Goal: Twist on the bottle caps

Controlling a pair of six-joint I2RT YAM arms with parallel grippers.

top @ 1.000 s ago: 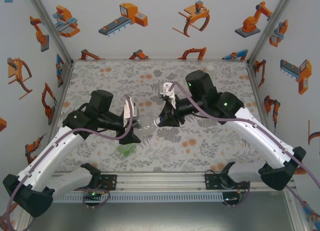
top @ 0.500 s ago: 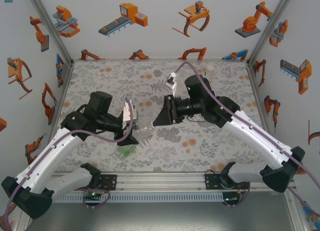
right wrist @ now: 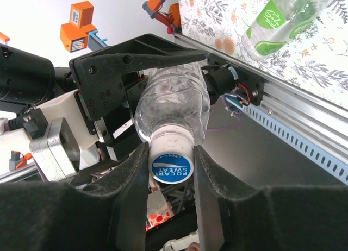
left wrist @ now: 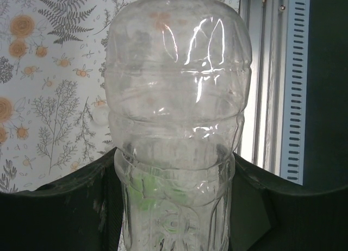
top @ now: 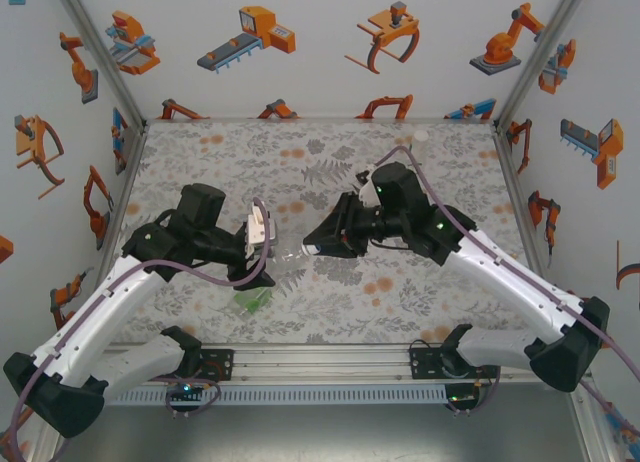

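With the left end effector clamped around the clear bottle, held level above the bench, and the right end effector pinching its cap, a misaligned twist could cross-thread the cap or spin the bottle in the left grip.

Two bottles can be counted: one clear bottle at the centre of the right wrist view and one green-labelled bottle in its upper right corner. One cap, blue and white, sits on the clear bottle's neck. There are two grippers, the left gripper and the right gripper. One small pale item lies in the upper right of the top view, too small to tell its kind.
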